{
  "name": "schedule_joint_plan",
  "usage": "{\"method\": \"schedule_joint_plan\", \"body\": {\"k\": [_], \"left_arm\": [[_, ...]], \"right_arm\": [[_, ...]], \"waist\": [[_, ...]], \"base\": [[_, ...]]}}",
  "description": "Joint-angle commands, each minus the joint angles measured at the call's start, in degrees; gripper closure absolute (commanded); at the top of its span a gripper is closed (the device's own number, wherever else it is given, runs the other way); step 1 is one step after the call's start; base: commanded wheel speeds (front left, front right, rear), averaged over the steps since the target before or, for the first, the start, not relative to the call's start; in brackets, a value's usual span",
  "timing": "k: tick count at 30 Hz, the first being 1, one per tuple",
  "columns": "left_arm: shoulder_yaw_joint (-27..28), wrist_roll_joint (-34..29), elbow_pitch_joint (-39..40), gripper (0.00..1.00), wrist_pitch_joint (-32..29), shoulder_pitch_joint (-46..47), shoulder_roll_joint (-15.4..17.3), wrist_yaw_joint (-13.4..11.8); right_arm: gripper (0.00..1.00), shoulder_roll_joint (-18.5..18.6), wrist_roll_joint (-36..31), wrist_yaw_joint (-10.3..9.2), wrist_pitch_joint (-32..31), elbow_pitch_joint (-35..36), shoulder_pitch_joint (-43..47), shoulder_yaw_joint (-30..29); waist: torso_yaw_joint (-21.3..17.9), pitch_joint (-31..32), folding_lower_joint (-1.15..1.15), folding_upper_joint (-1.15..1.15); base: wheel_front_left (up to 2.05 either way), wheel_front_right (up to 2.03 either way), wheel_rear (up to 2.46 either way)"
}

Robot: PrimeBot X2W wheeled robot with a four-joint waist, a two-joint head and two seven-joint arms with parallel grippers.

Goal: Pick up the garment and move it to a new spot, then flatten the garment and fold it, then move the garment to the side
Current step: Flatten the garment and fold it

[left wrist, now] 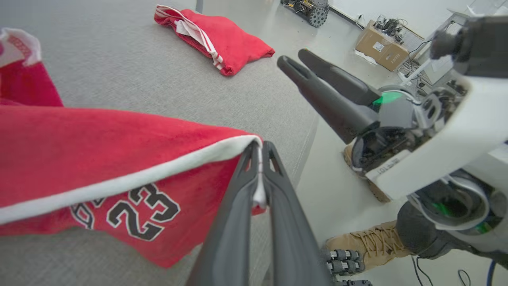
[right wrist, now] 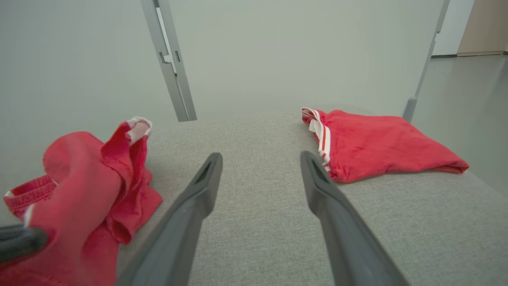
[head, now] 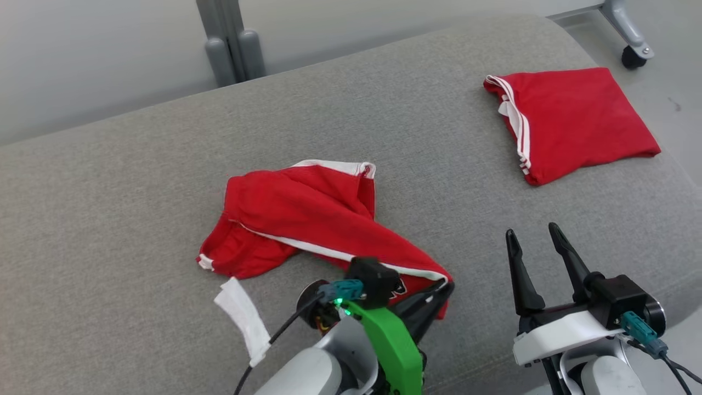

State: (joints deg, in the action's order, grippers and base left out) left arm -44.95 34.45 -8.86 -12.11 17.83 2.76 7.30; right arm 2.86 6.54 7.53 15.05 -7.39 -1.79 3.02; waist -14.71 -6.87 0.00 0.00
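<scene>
**A:** Where is the crumpled red fabric garment with white trim (head: 307, 214)?

**B:** It is bunched near the middle of the grey upholstered surface (head: 137, 192). Its near right corner carries a black "23".

**A:** And the left gripper (left wrist: 260, 147)?

**B:** It is at that corner. Its two dark fingers are pressed together, with the white hem pinched between the tips.

**A:** What about the right gripper (head: 532, 230)?

**B:** It is to the right of the garment and apart from it, over the near right of the surface. Its fingers are spread wide with nothing between them.

**A:** Is anything else lying there?

**B:** A folded red garment with white stripes (head: 576, 120) sits at the far right, well apart from the crumpled one. A small white strip (head: 241, 318) is attached to the left arm's cable. On the floor beside the surface, the left wrist view catches a person's tan laced boot (left wrist: 369, 246).
</scene>
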Motion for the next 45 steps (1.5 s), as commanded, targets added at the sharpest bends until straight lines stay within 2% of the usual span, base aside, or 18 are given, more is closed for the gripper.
{"method": "schedule_joint_plan", "body": {"k": [1, 5, 6, 7, 8, 9, 10, 14, 18, 19, 23, 25, 30, 34, 36, 39, 42, 45], "left_arm": [[-1.26, 0.96, 0.52, 1.00, -0.18, 2.29, 0.27, -0.18], [-5.51, 2.15, 0.27, 1.00, 2.61, 8.25, 0.23, -2.60], [-6.68, 2.57, -0.07, 0.96, 4.25, 9.91, 0.28, -3.73], [-7.96, 2.97, -0.35, 0.81, 5.61, 11.35, 0.25, -4.33], [-9.04, 4.74, -0.64, 0.51, 7.65, 12.43, 0.24, -5.17], [-10.01, 6.37, -1.20, 0.10, 9.04, 13.12, 0.29, -6.12], [-11.68, 7.70, -2.16, 0.00, 10.05, 14.34, 0.34, -7.08], [-18.30, 12.99, -4.53, 0.00, 10.77, 17.40, 0.29, -8.38], [-24.27, 17.12, -5.74, 0.00, 7.23, 19.31, 0.36, -6.66], [-24.41, 17.82, -5.90, 0.00, 7.45, 19.33, 0.29, -7.10], [-21.94, 18.07, -7.58, 0.00, 10.72, 20.27, 0.48, -9.98], [-19.47, 17.64, -8.14, 0.00, 13.48, 19.92, 2.22, -12.15], [-12.33, 18.49, -7.53, 0.00, 19.11, 15.43, 9.99, -18.74], [-9.15, 19.74, -5.95, 0.00, 20.74, 10.90, 16.11, -22.24], [-8.26, 20.23, -5.04, 0.00, 21.22, 9.20, 17.97, -23.30], [-7.66, 20.77, -4.17, 0.00, 21.49, 8.00, 19.10, -23.94], [-7.56, 20.74, -4.47, 0.00, 21.71, 7.98, 18.93, -24.30], [-8.20, 21.57, -4.82, 0.00, 20.62, 8.07, 17.63, -23.35]], "right_arm": [[0.00, 0.06, 0.65, -0.09, 0.15, -0.32, -0.82, 0.42], [0.00, 0.06, 2.28, -0.09, 0.15, -0.70, -1.68, 1.19], [0.00, 0.07, 2.62, -0.09, 0.15, -0.86, -1.87, 1.36], [0.00, 0.04, 2.84, -0.09, 0.15, -0.92, -2.02, 1.46], [0.00, 0.03, 3.15, -0.09, 0.15, -1.04, -2.16, 1.71], [0.00, 0.04, 3.42, -0.08, 0.15, -1.18, -2.20, 1.80], [0.00, 0.02, 3.73, -0.09, 0.15, -1.34, -2.30, 2.08], [0.00, 0.06, 4.55, -0.09, 0.15, -1.55, -2.20, 2.32], [0.00, -0.05, 4.66, -0.09, 0.15, -1.57, -1.83, 1.48], [0.00, -0.04, 4.64, -0.09, 0.15, -1.65, -1.80, 1.36], [0.00, 0.05, 4.69, -0.08, 0.15, -1.76, -1.63, 0.77], [0.00, 0.05, 4.49, -0.08, 0.15, -1.73, -1.38, 0.53], [0.00, 0.05, 3.66, -0.08, 0.15, -1.70, -0.11, -0.57], [0.00, 0.05, 2.87, -0.08, 0.15, -1.47, 0.57, -0.98], [0.00, 0.05, 2.39, -0.08, 0.15, -1.40, 0.63, -0.89], [0.00, 0.05, 2.00, -0.09, 0.15, -1.28, 0.14, -0.79], [0.00, 0.05, 1.65, -0.09, 0.15, -1.37, -0.50, -0.27], [0.00, 0.07, 1.60, -0.08, 0.15, -1.43, -0.76, -0.05]], "waist": [[-2.71, -1.26, 0.00, 0.00], [-6.21, -2.65, 0.00, 0.00], [-7.10, -3.02, 0.00, 0.00], [-7.76, -3.35, 0.00, 0.00], [-8.56, -3.71, 0.00, 0.00], [-9.13, -3.92, 0.00, 0.00], [-9.83, -4.18, 0.00, 0.00], [-11.17, -4.78, 0.00, 0.00], [-10.45, -4.69, 0.00, 0.00], [-10.08, -4.54, 0.00, 0.00], [-8.22, -3.78, 0.00, 0.00], [-7.14, -3.30, 0.00, 0.00], [-4.53, -1.72, 0.00, 0.00], [-2.63, -1.31, 0.00, 0.00], [-1.85, -1.44, 0.00, 0.00], [-1.02, -1.83, 0.00, 0.00], [-0.76, -2.16, 0.00, 0.00], [-0.85, -2.35, 0.00, 0.00]], "base": [[0.00, 0.00, 0.00], [0.00, 0.00, 0.00], [0.00, 0.00, 0.00], [0.00, 0.00, 0.00], [0.00, 0.00, 0.00], [0.00, 0.00, 0.00], [0.00, 0.00, 0.00], [0.00, 0.00, 0.00], [0.00, 0.00, 0.00], [0.00, 0.00, 0.00], [0.00, 0.00, 0.00], [0.00, 0.00, 0.00], [0.00, 0.00, 0.00], [0.00, 0.00, 0.00], [0.00, 0.00, 0.00], [0.00, 0.00, 0.00], [0.00, 0.00, 0.00], [0.00, 0.00, 0.00]]}}
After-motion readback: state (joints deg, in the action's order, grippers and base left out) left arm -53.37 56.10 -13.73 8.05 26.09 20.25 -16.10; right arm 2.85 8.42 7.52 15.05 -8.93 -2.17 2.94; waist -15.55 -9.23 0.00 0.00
